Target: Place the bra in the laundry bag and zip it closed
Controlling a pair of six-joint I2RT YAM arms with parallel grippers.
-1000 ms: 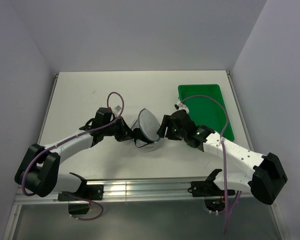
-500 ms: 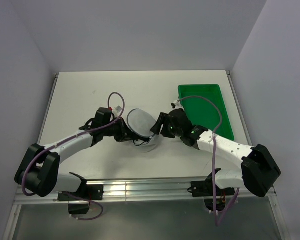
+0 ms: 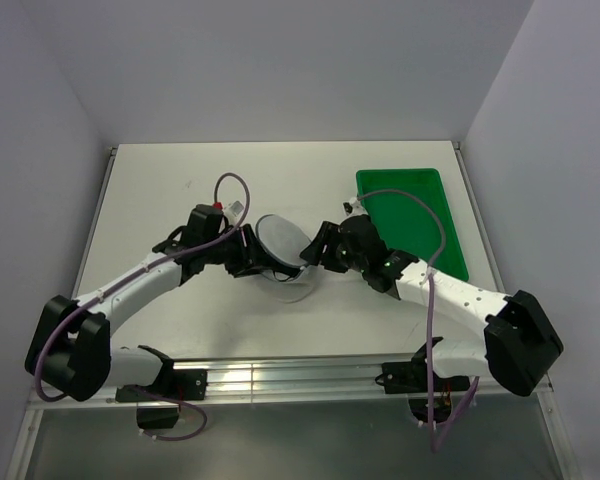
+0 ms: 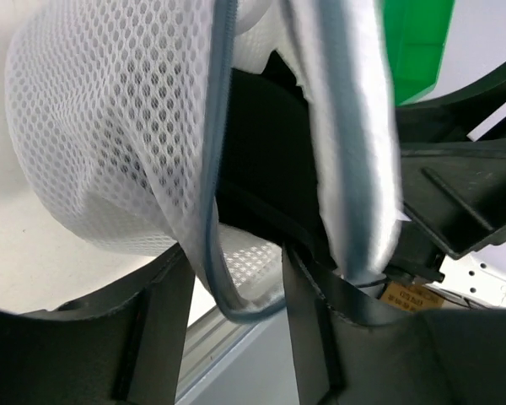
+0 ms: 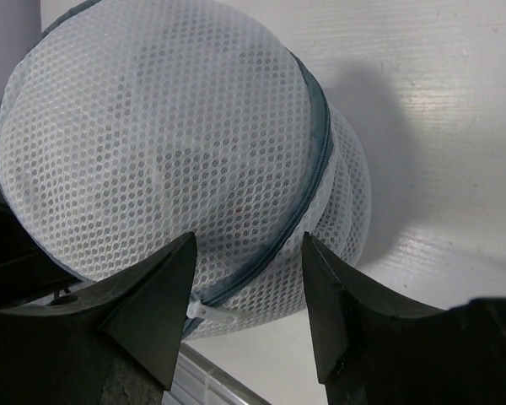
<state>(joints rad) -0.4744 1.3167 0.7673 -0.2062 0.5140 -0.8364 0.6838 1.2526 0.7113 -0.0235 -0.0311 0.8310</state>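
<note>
The laundry bag (image 3: pixel 283 246), a pale mesh pouch edged by a dark zipper, lies mid-table between both grippers. In the left wrist view its mouth gapes, and the black bra (image 4: pixel 261 143) shows inside the laundry bag (image 4: pixel 110 126). My left gripper (image 3: pixel 250 259) (image 4: pixel 236 257) is open at the bag's left, and a loop of the zipper edge hangs loose between its fingers. My right gripper (image 3: pixel 315 250) (image 5: pixel 249 245) is open at the bag's right side. The bag (image 5: pixel 160 143) fills the right wrist view, and its white zipper pull (image 5: pixel 211 314) lies between the fingers, untouched.
A green plastic tray (image 3: pixel 410 215) stands at the back right, just behind the right arm. White walls close the table on the left, back and right. A metal rail (image 3: pixel 300 375) runs along the near edge.
My left gripper has opened and let go of the bag's edge, and its arm has shifted slightly toward the back. The bag has tipped left and settled. The right gripper has moved in closer.
</note>
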